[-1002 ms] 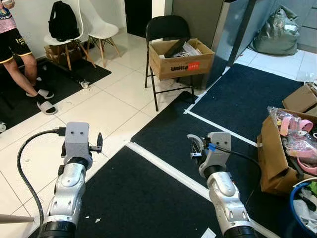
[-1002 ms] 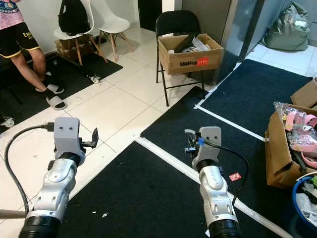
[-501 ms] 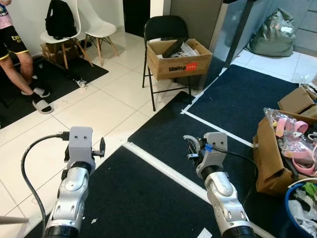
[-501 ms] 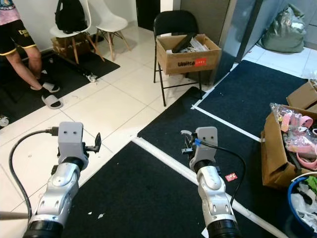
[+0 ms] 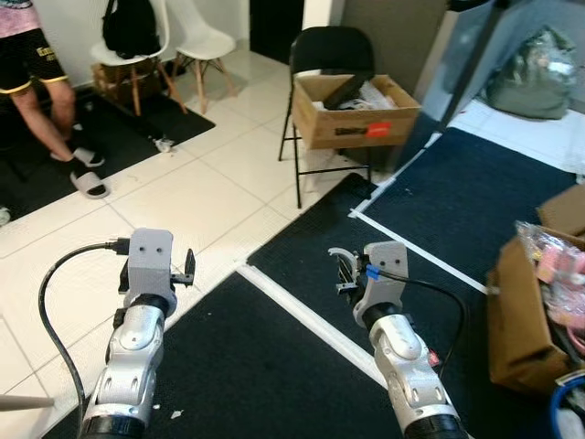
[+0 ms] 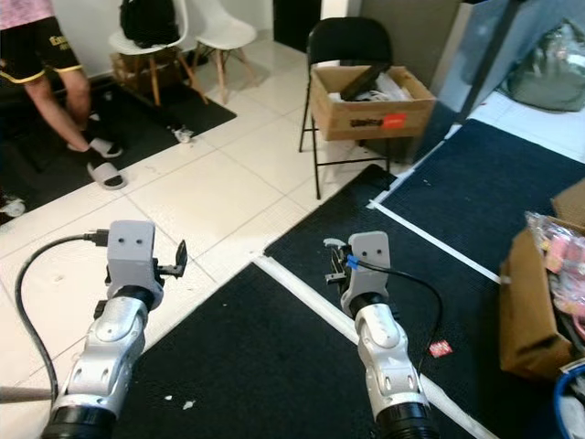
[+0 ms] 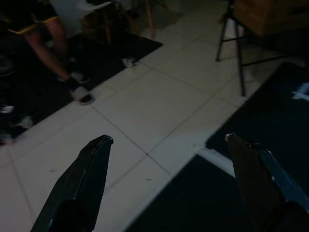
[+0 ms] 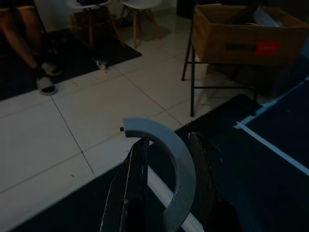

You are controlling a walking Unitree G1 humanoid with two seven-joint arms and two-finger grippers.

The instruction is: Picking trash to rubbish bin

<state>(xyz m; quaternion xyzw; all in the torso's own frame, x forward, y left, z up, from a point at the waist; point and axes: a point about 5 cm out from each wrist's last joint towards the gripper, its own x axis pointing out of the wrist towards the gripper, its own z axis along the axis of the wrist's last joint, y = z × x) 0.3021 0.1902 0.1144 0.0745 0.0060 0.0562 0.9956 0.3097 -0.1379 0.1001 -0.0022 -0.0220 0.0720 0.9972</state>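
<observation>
- The right gripper [image 8: 166,193] is clamped on a curved grey-white piece of trash [image 8: 169,159], shaped like a half ring, so the picking-up step looks done.
- This piece is held out in front of the robot, above the edge of a black carpet [image 5: 274,366] crossed by a white tape line [image 5: 302,311].
- The left gripper [image 7: 169,164] hangs empty, its two fingers wide apart, over pale floor tiles.
- What is left, as I judge it: carrying the piece to the bin and dropping it in. A blue rim [image 5: 571,402] at about 4 o'clock may be the rubbish bin, but it is cut off at the frame edge, so I cannot be sure.
- A small red scrap [image 6: 440,347] lies on the carpet at 4 o'clock, near the right arm; it could be further trash to collect.
- Counts: two grippers; one piece of trash held; one red scrap.
- One black folding chair [image 5: 326,55] at 12 o'clock, bearing one cardboard box [image 5: 356,114].
- Two white chairs [image 5: 206,41] at 11 o'clock, one holding a black backpack [image 5: 128,23].
- One person [image 5: 41,82] stands at 10 o'clock in sandals.
- One brown cardboard box at 3 o'clock.
</observation>
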